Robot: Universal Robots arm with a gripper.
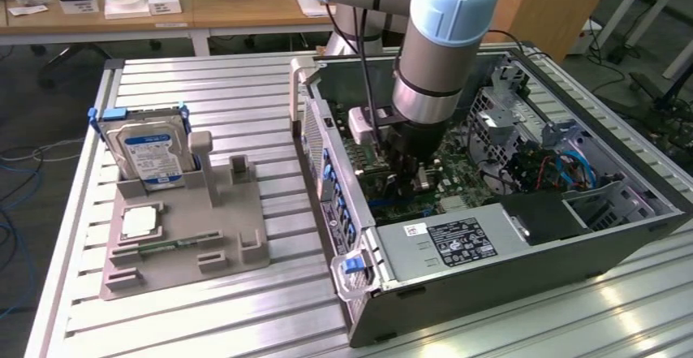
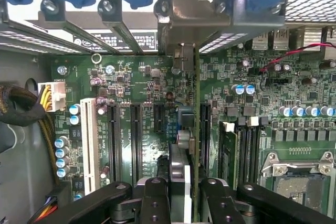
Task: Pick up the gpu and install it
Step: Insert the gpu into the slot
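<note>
While the hand (image 2: 181,203) grips the gpu (image 2: 195,129) edge-on between part-closed fingers, the card stands inside the computer case (image 1: 520,252), over the motherboard (image 2: 136,82). Pickup looks done; whether it is fully seated in a slot I cannot tell.

Bright even light; glare streaks the metal table (image 1: 606,309); wrist view's near foreground soft.

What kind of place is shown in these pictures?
Probably a robotics lab or test workbench: an open computer case lies on a slotted metal table, a parts fixture holds a hard drive, and office desks stand behind.
</note>
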